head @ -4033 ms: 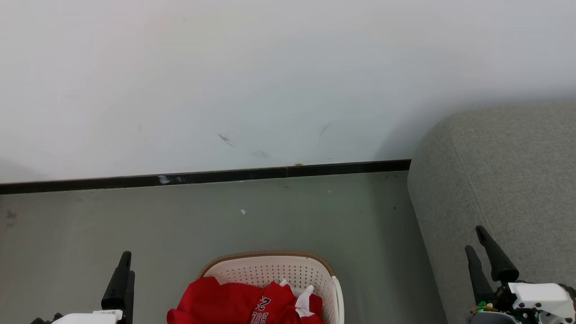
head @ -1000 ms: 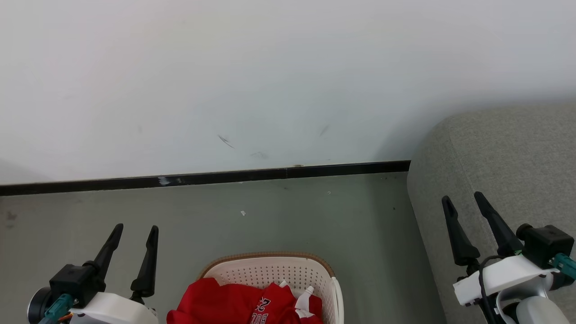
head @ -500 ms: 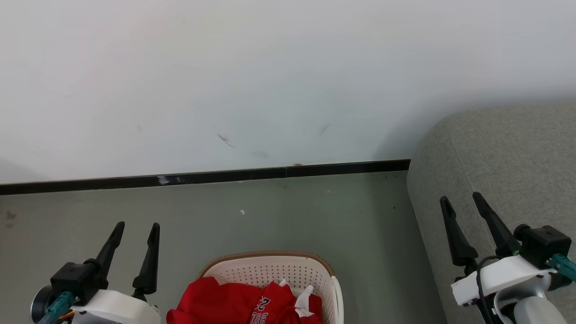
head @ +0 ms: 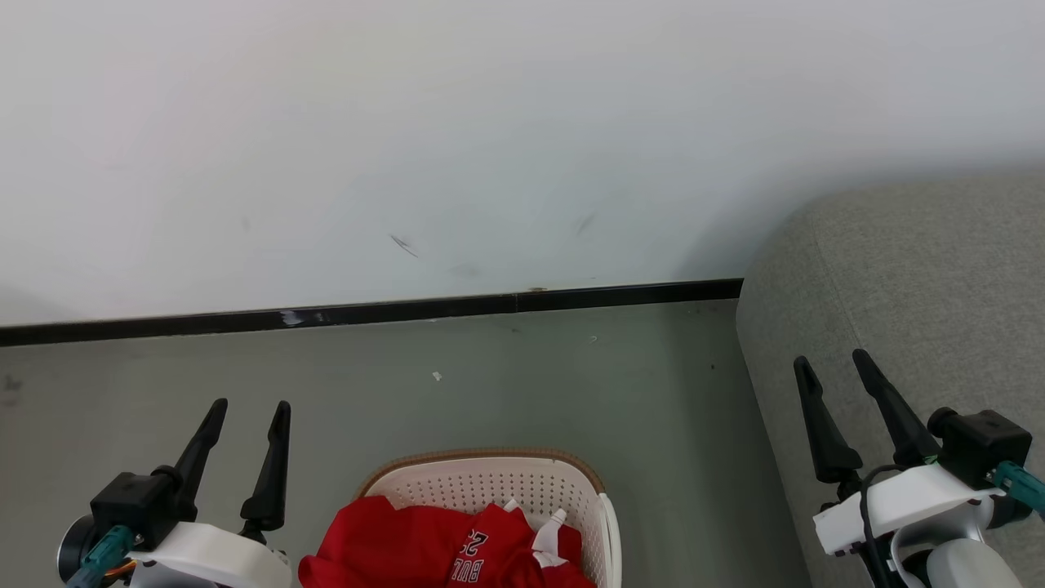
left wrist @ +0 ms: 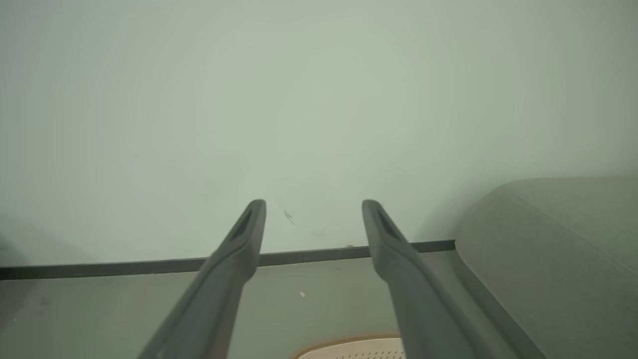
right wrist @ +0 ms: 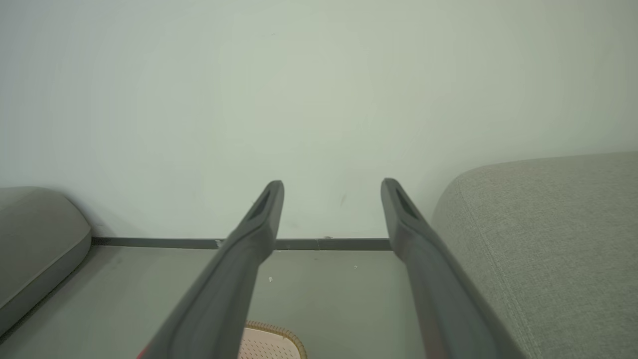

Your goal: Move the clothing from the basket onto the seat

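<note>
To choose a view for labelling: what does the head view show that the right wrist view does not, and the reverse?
Head view: the red clothing with its lettering, and the open left gripper. Right wrist view: a second grey padded piece at its left edge. Both: the basket, the seat, the open right gripper, wall, floor.

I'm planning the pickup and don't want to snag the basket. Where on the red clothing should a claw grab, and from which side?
Probably the bunched red hump on the left of the clothing, taken from straight above. The walls of the basket block the sides, while its top is open. The left claw, open, looks the nearer one.
</note>
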`<state>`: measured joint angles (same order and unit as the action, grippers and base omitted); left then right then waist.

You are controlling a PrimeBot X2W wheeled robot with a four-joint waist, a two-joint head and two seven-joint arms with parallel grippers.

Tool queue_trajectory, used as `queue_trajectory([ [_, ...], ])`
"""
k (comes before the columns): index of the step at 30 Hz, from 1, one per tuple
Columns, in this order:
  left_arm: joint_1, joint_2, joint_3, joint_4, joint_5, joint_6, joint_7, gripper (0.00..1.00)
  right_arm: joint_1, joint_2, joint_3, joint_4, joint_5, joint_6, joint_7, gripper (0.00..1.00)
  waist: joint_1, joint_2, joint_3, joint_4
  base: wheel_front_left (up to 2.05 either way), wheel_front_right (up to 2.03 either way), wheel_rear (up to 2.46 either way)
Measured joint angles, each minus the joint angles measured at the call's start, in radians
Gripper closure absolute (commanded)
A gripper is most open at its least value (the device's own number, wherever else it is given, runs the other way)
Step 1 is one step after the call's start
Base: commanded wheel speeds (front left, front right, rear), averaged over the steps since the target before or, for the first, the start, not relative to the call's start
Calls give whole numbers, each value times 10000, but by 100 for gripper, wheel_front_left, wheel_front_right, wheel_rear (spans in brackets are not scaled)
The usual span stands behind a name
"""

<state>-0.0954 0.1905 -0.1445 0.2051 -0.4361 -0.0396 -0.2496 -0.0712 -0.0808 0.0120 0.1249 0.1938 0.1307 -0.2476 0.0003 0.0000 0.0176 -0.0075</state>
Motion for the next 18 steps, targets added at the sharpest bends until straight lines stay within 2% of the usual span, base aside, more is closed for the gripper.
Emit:
queue_trajectory([
  [18, -294, -17, -165, 353, -12, -263, 0, 0, -1, 69, 50, -17, 13, 2, 0, 0, 0, 0, 729, -127, 0, 0, 0],
])
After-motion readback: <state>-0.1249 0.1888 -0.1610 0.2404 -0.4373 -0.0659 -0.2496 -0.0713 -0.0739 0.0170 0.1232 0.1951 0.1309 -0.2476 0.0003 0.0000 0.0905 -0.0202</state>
